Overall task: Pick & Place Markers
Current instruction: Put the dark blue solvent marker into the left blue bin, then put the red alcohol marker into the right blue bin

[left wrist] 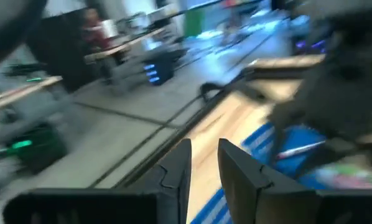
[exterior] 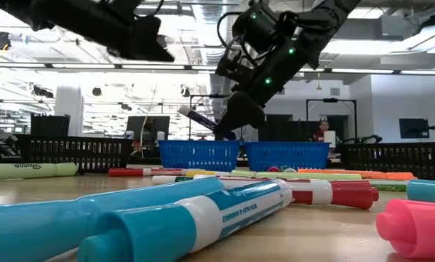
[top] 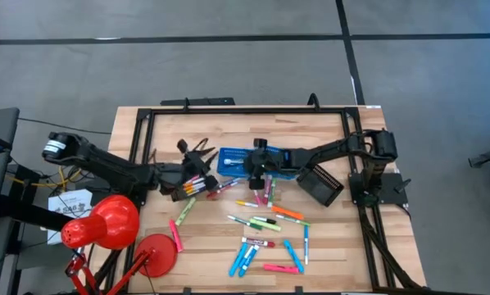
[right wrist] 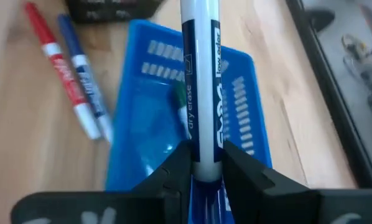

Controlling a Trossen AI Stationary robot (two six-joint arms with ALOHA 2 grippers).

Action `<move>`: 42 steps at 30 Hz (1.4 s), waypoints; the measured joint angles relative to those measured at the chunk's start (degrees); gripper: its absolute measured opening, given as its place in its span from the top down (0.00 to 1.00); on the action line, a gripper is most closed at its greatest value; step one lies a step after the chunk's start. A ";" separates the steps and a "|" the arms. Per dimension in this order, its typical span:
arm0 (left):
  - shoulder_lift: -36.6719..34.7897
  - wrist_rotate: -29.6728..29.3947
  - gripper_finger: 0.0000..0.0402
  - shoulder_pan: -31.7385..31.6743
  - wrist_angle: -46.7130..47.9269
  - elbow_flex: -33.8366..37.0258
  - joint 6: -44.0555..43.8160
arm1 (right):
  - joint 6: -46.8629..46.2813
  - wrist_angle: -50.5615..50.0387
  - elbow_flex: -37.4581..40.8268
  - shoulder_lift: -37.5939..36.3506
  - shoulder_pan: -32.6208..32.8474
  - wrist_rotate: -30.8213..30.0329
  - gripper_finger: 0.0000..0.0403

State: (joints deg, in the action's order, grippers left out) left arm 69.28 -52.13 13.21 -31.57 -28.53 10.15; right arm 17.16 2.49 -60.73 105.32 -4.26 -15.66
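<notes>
White marker (right wrist: 201,93) reading "dry erase" sits clamped in right claw (right wrist: 201,163).

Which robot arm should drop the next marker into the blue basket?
The right one, probably. The right gripper is already shut on a dark blue dry-erase marker, hanging right above a blue basket. The left gripper holds nothing and sits farther left on the table.

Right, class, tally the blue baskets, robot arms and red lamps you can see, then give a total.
Blue baskets: 2
Robot arms: 2
Red lamps: 1
Total: 5
</notes>
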 joint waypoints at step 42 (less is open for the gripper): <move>21.74 27.70 0.67 2.85 10.55 1.78 -31.13 | -2.18 1.08 0.04 0.00 1.99 5.16 0.54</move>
State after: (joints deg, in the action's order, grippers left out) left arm 91.02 -24.43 16.06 -21.02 -26.75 -20.98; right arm 14.98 3.57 -60.69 105.32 -2.27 -10.50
